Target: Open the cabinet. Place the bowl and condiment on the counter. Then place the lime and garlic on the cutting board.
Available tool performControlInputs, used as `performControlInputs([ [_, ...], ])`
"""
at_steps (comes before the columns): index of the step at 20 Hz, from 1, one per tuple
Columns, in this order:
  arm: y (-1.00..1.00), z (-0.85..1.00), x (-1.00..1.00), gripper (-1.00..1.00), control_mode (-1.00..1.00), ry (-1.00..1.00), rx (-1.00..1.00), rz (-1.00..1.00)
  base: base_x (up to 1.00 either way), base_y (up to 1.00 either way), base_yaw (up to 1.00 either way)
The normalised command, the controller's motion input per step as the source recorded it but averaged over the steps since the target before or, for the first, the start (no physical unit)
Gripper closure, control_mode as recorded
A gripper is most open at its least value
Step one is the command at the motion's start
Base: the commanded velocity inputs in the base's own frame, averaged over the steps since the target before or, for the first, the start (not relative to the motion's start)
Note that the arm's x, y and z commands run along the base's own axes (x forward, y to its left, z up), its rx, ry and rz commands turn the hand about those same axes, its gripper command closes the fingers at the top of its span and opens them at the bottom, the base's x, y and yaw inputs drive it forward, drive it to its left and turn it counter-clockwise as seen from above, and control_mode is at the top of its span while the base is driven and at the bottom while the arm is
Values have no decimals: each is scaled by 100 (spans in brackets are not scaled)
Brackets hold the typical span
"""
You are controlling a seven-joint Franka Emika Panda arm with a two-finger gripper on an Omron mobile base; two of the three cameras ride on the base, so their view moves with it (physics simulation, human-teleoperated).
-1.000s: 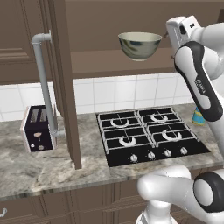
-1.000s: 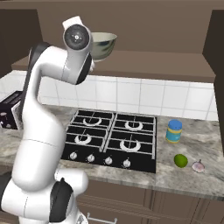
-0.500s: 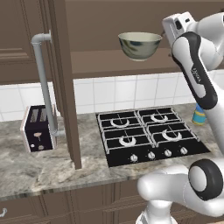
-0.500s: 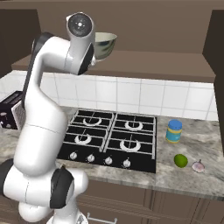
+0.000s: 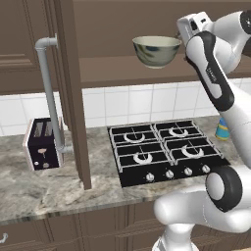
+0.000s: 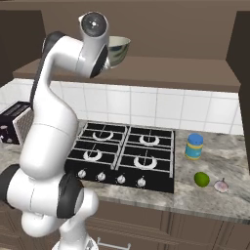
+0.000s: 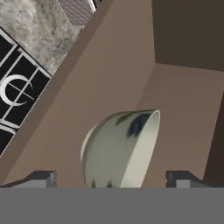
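Standing inside the open cabinet [image 5: 68, 88], on its shelf, the bowl [image 5: 156, 50] lies directly ahead of the end effector [image 7: 111, 177]. Fingers stand apart at either side; whether they pinch the rim cannot be told. Desk [image 6: 215, 195] lies well below, right of the stove [image 6: 122, 156].

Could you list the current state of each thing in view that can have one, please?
cabinet: door swung open.
bowl: upright, resting on the shelf.
gripper: fingers spread, bowl between them; grip unclear.
condiment jar: upright on the counter, lid on.
lime: resting on the counter.
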Motion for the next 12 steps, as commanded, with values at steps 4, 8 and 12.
performControlInputs([
  [4,0,0,27,-100,-100,0,0,0,0,0,0],
  [8,0,-1,13,-100,-100,3,0,0,0,0,0],
  [12,0,-5,15,-100,-100,3,0,0,0,0,0],
])
